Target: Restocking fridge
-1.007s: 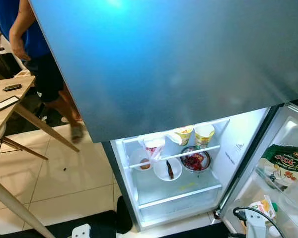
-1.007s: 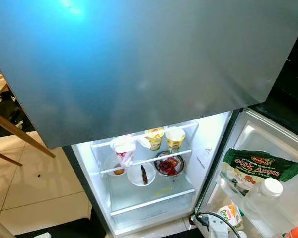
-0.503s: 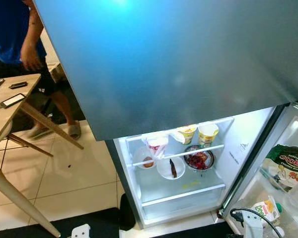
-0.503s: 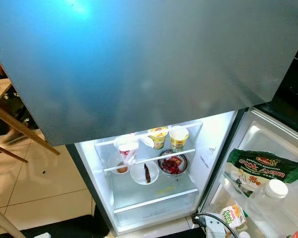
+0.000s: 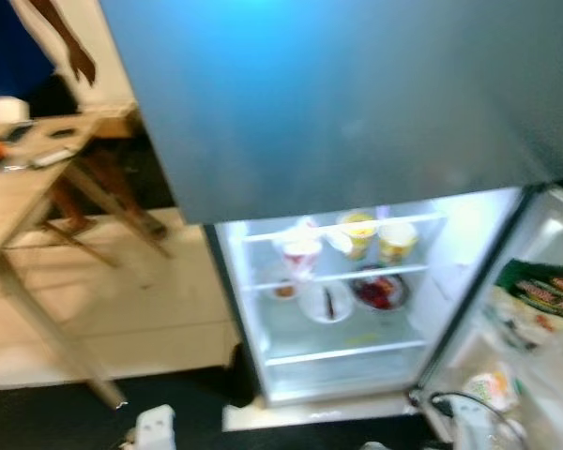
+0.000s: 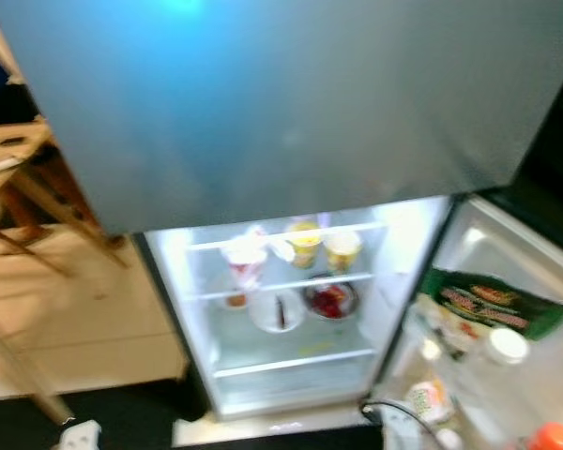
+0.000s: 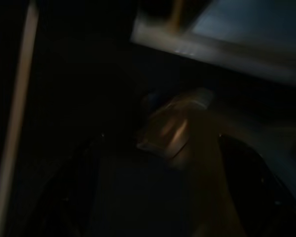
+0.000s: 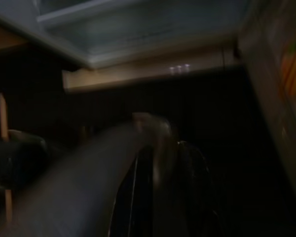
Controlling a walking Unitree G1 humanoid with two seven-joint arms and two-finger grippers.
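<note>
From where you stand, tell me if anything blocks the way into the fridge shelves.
Nothing visible blocks the opening: the lower door is swung wide to the right and the lit compartment faces you. The upper shelf already holds cups, while the shelf below it holds bowls. The frames are blurred.

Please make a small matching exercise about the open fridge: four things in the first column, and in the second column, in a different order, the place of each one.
Things:
1. two yellow cups
2. green bag
3. bowl of red food
4. wooden table

Places:
A. in the open door's rack, on the robot's right
B. outside the fridge, on the robot's left
C. on the upper shelf inside
D. below the upper shelf, toward the right side

Pairs: 1-C, 2-A, 3-D, 4-B
</note>
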